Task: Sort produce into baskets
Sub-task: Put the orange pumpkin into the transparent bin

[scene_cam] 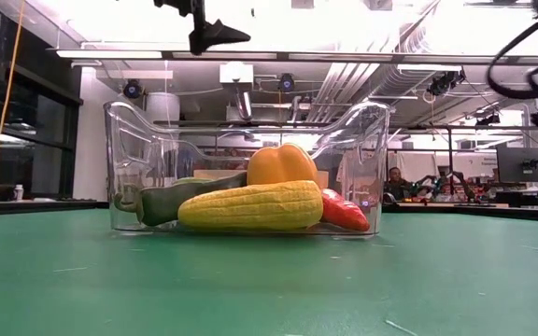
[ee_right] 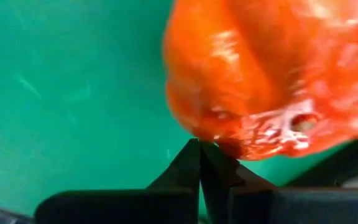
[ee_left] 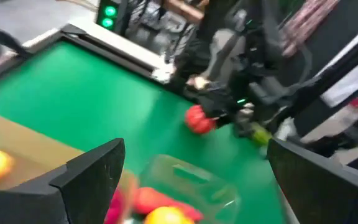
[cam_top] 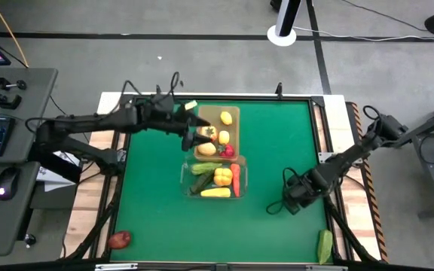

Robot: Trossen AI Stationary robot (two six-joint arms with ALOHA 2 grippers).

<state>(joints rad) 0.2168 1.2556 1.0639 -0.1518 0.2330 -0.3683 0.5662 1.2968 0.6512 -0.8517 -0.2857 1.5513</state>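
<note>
The tan basket holds lemons and other small produce. The clear basket lies next to it toward the near edge and holds a cucumber, a yellow pepper, corn and a red carrot. My left gripper hovers open and empty over the tan basket's left rim; its wrist view shows both baskets below. My right gripper is low over the mat at the right, fingers shut, with a glossy red-orange toy fruit at its tips. This fruit also shows in the left wrist view. My right gripper's shut fingertips meet the lower edge of the red-orange fruit. I cannot tell whether they pinch a small piece of it or only touch it. The fruit lies just beyond the tips, over the green mat.
A red apple lies on the mat at the near left corner. A green vegetable lies at the near right corner. Bare green mat lies left and right of the baskets. A desk with keyboard and mouse stands at the left.
</note>
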